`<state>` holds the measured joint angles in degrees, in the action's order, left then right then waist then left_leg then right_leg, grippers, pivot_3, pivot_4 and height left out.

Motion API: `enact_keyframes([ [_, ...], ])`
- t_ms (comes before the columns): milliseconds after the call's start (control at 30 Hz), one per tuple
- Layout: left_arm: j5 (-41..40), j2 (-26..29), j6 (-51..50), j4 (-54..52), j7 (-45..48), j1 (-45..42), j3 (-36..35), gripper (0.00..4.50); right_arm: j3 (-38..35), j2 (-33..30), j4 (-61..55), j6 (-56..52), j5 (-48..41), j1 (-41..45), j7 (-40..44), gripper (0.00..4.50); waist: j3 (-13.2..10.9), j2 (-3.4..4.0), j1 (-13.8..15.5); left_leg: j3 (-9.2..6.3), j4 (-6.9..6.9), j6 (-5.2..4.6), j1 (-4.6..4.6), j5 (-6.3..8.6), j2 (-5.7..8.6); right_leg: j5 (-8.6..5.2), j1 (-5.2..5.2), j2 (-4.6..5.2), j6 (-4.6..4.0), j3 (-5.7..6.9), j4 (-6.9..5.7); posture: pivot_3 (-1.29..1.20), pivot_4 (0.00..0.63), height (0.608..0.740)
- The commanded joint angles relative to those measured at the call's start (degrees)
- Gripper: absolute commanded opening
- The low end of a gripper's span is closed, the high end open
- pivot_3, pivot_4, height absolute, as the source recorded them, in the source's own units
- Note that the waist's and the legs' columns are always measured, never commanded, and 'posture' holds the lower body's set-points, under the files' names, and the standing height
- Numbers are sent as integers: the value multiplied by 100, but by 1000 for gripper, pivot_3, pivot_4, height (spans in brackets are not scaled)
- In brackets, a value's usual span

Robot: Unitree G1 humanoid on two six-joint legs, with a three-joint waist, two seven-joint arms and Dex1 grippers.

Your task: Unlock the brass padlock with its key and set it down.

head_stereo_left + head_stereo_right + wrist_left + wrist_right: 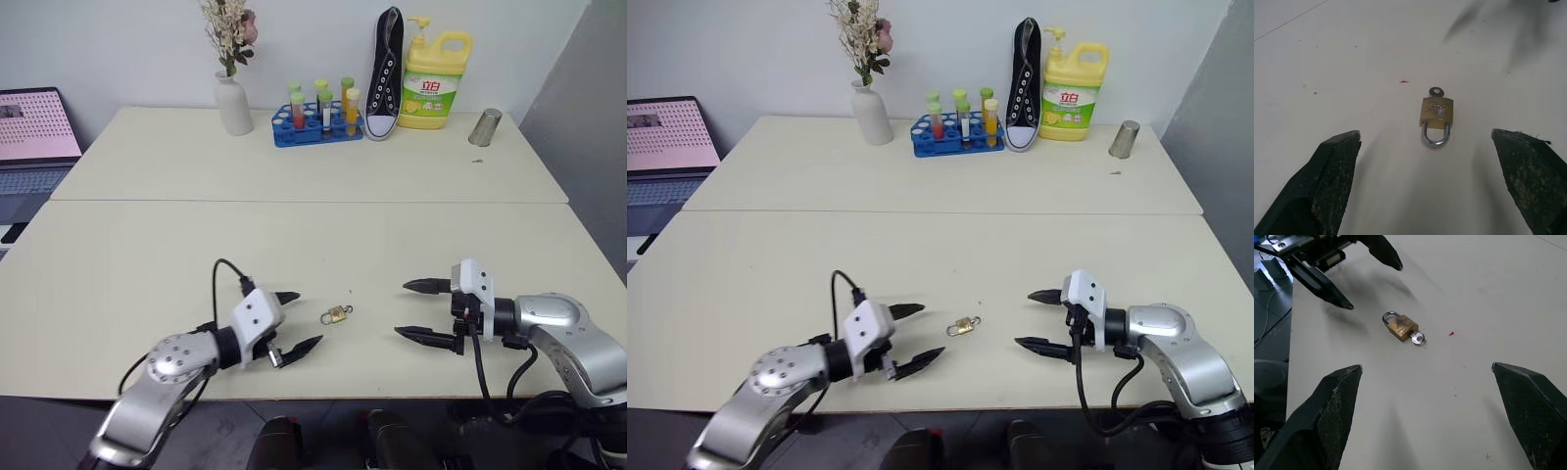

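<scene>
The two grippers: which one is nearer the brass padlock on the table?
The left gripper: its open fingers point at the brass padlock from close by, while the right gripper stands further off across the table.

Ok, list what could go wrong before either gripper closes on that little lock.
The small brass padlock with silvery shackle lies flat on the cream table, so the open left gripper may nudge it away rather than pinch it. The silvery key stands in the lock, so a grip there could leave the open right gripper no hold.
</scene>
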<state>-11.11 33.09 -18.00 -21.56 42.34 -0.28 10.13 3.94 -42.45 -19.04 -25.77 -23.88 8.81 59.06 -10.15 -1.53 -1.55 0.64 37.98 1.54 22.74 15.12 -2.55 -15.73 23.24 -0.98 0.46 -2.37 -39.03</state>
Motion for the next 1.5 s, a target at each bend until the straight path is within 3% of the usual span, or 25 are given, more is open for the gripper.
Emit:
enact_keyframes([
  [33, 226, -179, 246, 304, -55, -331, 196, 4500, 5, -67, -306, -174, -26, 51, -88, 4453, 0, 0, -1, 0, 0, 0, 0, 0, 0, 0, 0, 0, 0, 0, 0, 0, 150, 740],
  [433, 293, -336, -130, 787, 373, -805, 651, 4500, -87, -102, -577, -475, -116, 29, -173, 4453, 0, 0, -3, -2, 0, 0, 2, 0, 0, 0, 1, 0, 0, 2, -1, 0, 150, 740],
  [800, 537, -352, -554, 1000, 345, -995, 843, 996, -99, -97, -736, -538, -115, -66, -226, 4500, 3, 0, -2, -4, 1, 0, 0, 0, 3, 0, -2, -1, 1, 3, -1, 0, 150, 740],
  [1367, 553, -220, -255, 945, 545, -946, 879, 969, -72, -88, -719, -487, -90, -95, -203, 4500, 5, 1, 1, -4, 3, 0, -1, 0, 5, 1, -5, -1, 2, 2, -1, 0, 150, 740],
  [1500, 601, -217, -67, 905, 459, -915, 742, 2282, -75, -99, -719, -481, -86, -123, -195, 4500, 5, 0, 1, -5, 2, 0, -1, 0, 3, 0, -5, 0, 2, 2, -1, 0, 150, 740],
])
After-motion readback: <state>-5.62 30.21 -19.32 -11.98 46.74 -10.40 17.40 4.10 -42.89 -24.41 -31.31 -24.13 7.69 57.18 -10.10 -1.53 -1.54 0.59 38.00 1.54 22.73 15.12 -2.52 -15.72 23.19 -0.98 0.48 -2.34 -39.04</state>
